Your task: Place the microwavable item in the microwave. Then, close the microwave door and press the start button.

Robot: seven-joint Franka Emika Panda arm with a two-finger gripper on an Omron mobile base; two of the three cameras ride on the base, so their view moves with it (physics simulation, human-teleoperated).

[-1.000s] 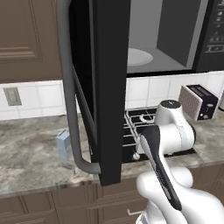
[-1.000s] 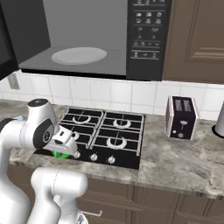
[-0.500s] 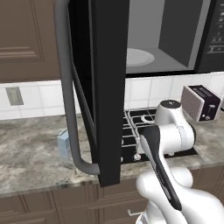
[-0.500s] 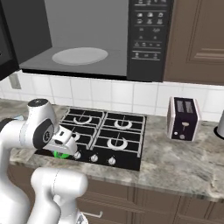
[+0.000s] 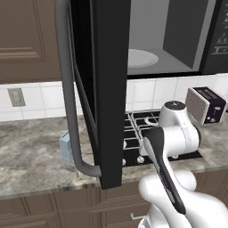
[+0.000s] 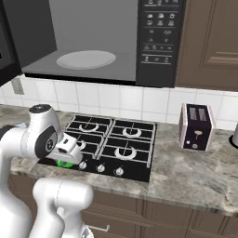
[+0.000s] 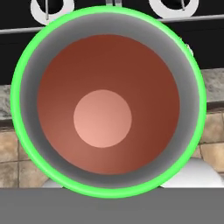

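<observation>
Mug (image 7: pixel 109 100), bright green around its rim and holding dark reddish-brown contents, is sitting right under the hand camera, its round mouth spreading across most of the hand view. The pincer is closed down tight, and with the mug this close beneath the hand it appears to be gripping it, though the fingertips themselves are not showing, so the exact hold on the rim cannot be told. In the right base view a sliver of the green mug (image 6: pixel 65 163) is peeking out below the white wrist, at the front left corner of the black gas stove (image 6: pixel 111 146), just above the stove knobs.

Overhead, the microwave (image 6: pixel 160 42) is standing open, its grey cavity showing the white turntable plate (image 6: pixel 86 59) lying flat and bare. The microwave door (image 5: pixel 109 89) is swinging out wide toward the left base camera, with its long curved grey bar handle (image 5: pixel 67 89) running down the near edge. The narrow black button panel (image 6: pixel 160 35) is sitting at the right of the cavity.

On the marbled grey desk (image 6: pixel 186 172), a small dotted toaster (image 6: pixel 196 126) is standing right of the stove, well apart from the mug. A pale blue carton (image 5: pixel 65 147) is resting on the desk left of the stove, partly behind the door handle.
</observation>
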